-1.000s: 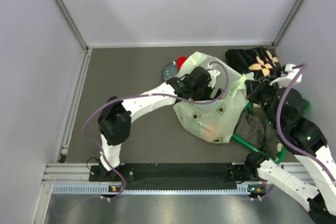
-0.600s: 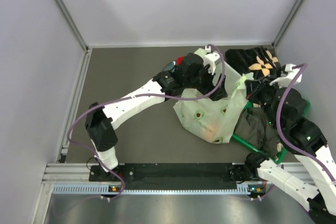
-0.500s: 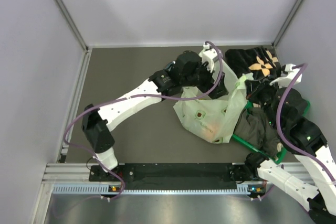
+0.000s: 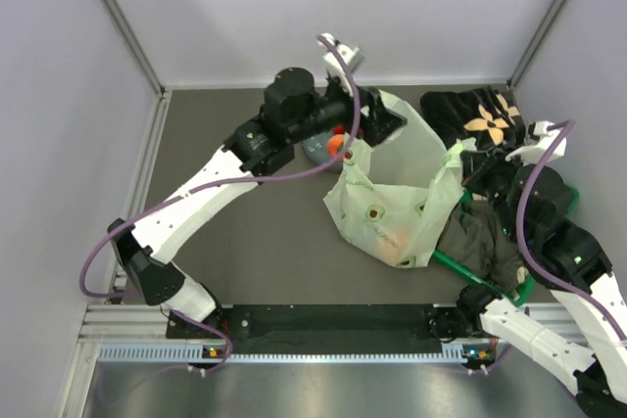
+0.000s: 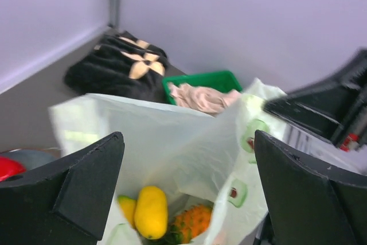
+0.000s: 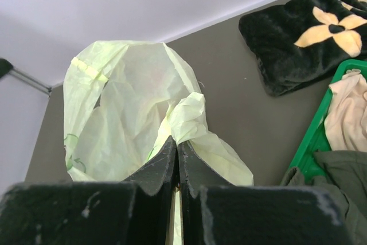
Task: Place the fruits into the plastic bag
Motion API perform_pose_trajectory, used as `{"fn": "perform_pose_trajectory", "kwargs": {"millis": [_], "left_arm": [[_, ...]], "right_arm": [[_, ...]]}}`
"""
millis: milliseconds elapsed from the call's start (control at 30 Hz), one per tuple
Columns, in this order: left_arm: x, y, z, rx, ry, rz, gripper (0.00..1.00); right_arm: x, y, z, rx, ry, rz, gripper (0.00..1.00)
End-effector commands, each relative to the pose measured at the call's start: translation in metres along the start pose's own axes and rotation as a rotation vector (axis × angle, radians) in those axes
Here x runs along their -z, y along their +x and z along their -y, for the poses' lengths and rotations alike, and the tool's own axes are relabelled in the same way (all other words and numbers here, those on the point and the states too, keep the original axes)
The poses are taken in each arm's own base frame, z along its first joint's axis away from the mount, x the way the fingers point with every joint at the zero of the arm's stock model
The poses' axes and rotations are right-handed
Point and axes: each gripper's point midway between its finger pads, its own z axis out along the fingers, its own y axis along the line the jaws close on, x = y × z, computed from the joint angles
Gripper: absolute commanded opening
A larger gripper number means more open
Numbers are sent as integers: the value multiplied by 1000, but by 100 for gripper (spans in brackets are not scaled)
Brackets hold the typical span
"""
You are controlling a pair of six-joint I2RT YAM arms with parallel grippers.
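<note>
The pale green plastic bag (image 4: 392, 198) lies open in the middle right of the table. My right gripper (image 4: 458, 160) is shut on its handle loop, seen closely in the right wrist view (image 6: 176, 142). My left gripper (image 4: 380, 122) hovers open and empty over the bag's far rim (image 5: 188, 139). Inside the bag lie a yellow mango (image 5: 151, 212) and the orange pineapple (image 5: 193, 222). A red round fruit (image 4: 336, 142) sits outside the bag by the grey plate (image 4: 315, 151), and it shows at the left edge of the left wrist view (image 5: 8, 168).
A dark cloth with cream flower prints (image 4: 480, 116) lies at the far right. A green basket (image 4: 460, 269) holding clothes (image 4: 480, 237) sits under my right arm. Walls close the table on three sides.
My left arm has lifted out of the bag's mouth, its gripper still open. The right gripper and the bag handle have stayed put.
</note>
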Motion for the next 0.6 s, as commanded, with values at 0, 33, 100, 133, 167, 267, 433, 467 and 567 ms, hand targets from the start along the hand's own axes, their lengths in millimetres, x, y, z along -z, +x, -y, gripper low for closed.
{"fn": "perform_pose_trajectory", "kwargs": {"millis": [0,33,100,133,167,267,433,467,567], "left_arm": [[24,-47,-44,90,-140,141,99],[25,-41,-55,106,-165,132,99],[37,-44,-77,150,-227,156,99],[39,-38,-87,173,-251,148,99],[45,-38,-105,209,-313,160,98],[56,-18,-144,234,-492,114,98],[59,22,-183,198,-654,-6,97],[60,31,-189,206,-674,-37,97],[57,52,-203,288,-673,-72,97]], "right_arm": [[4,-10,8,-12,34,39,0],[4,-10,9,-12,38,40,0],[6,-11,10,-12,42,43,0],[6,-12,12,-8,50,42,0],[6,-13,12,-9,53,46,0],[10,-15,17,-6,70,50,0],[14,-17,24,3,100,56,0],[14,-18,25,3,103,58,0],[16,-22,25,4,106,68,0]]}}
